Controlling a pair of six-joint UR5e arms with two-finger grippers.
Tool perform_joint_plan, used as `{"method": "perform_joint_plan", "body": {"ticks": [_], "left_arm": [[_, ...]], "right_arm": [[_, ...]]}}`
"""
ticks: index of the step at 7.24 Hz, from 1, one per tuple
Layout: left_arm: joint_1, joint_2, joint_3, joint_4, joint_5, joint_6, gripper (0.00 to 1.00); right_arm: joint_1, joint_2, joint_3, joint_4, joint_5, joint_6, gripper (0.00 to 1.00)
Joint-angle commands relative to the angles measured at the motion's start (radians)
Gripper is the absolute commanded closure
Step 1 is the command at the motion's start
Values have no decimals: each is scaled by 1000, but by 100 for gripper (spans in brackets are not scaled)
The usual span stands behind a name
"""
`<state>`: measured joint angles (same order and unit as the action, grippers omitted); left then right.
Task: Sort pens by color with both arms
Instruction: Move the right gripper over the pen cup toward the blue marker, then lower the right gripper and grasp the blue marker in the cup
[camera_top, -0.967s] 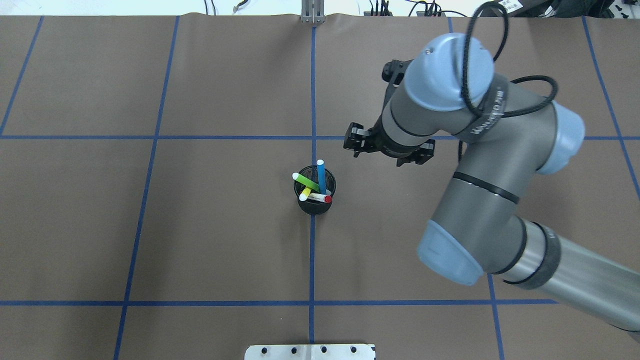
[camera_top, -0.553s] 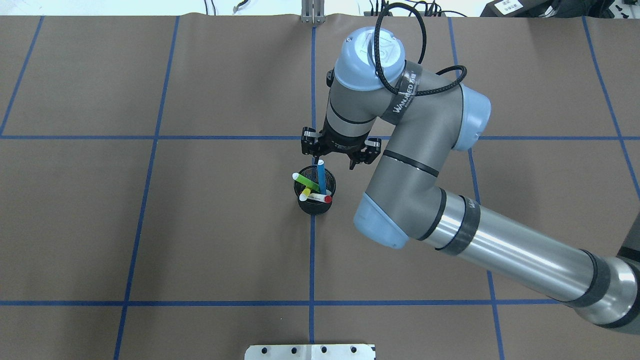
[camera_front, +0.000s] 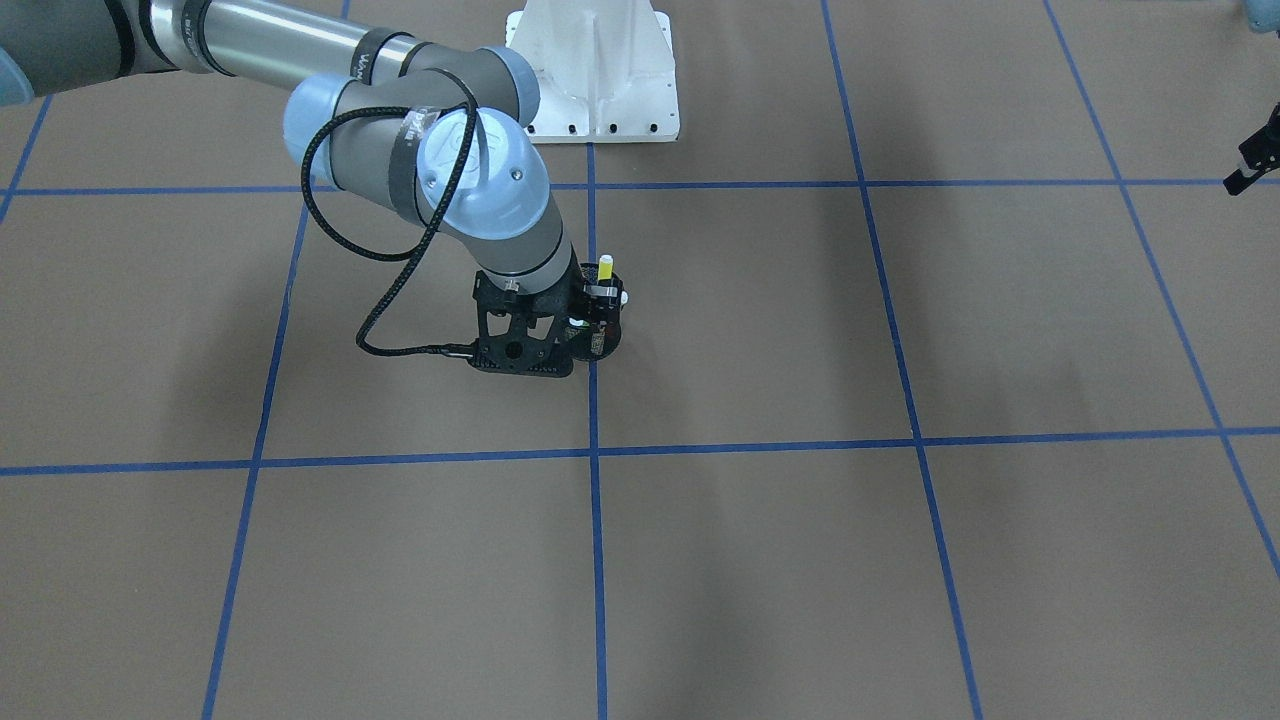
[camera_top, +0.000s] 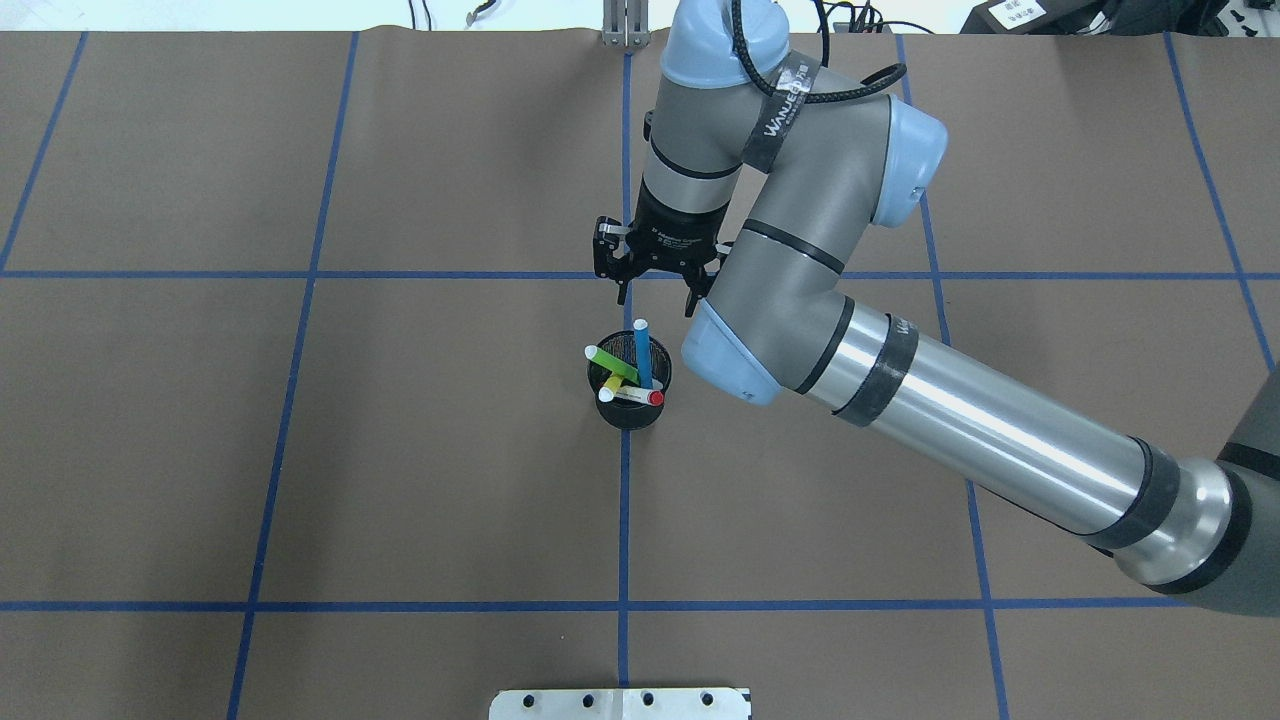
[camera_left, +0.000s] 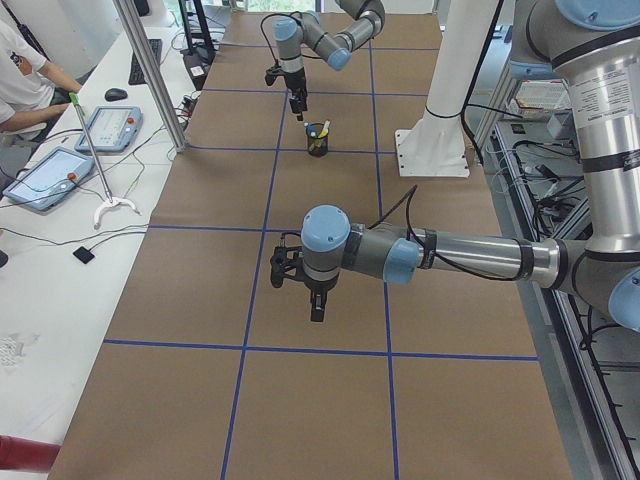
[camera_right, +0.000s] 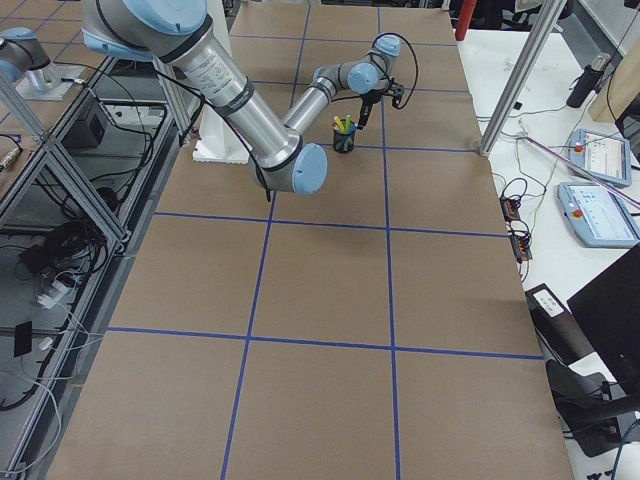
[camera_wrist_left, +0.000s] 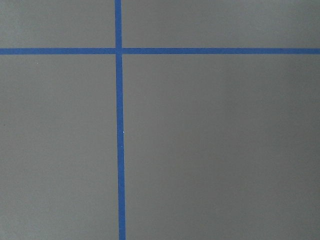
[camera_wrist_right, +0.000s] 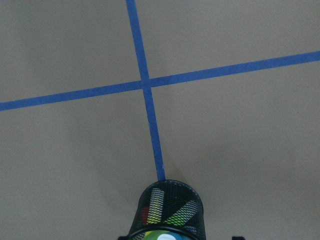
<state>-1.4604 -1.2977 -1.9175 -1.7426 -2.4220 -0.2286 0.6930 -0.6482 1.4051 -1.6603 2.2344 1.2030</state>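
A black mesh cup (camera_top: 630, 408) stands at the table's middle on a blue tape line. It holds a blue pen (camera_top: 642, 358), a green pen (camera_top: 615, 364), a yellow pen (camera_top: 609, 389) and a white pen with a red cap (camera_top: 641, 397). My right gripper (camera_top: 655, 300) is open and empty, above the cup and a little beyond its far side. The right wrist view shows the cup (camera_wrist_right: 167, 212) at its bottom edge. In the front view the yellow pen (camera_front: 605, 269) sticks up beside the right wrist. My left gripper (camera_left: 314, 305) hovers over bare paper far to the left; I cannot tell whether it is open.
Brown paper with a blue tape grid (camera_top: 625, 500) covers the table. The white pedestal base (camera_front: 595, 90) stands at the robot's side. A metal post (camera_top: 625, 25) is at the far edge. A person and tablets (camera_left: 50, 170) are on a side table.
My right arm has swung left from right of the cup to above and just beyond it. The gripper has stayed open. The pens and cup have not moved.
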Motion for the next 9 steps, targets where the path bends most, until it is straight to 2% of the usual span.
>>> {"method": "perform_joint_plan", "body": {"ticks": [1, 4, 5, 8, 9], "left_arm": [[0, 0, 2, 0, 0, 0, 0], [0, 0, 8, -2, 0, 0, 0], [0, 0, 6, 0, 0, 0, 0], [0, 0, 6, 0, 0, 0, 0], [0, 1, 8, 0, -11, 0, 0]], "right_arm": [[-19, 6, -35, -6, 1, -5, 33], [-26, 16, -51, -39, -13, -51, 35], [-35, 31, -52, -68, -27, -54, 41], [-52, 30, -52, -68, -35, -53, 42], [-53, 36, -51, -70, -42, -53, 45]]}}
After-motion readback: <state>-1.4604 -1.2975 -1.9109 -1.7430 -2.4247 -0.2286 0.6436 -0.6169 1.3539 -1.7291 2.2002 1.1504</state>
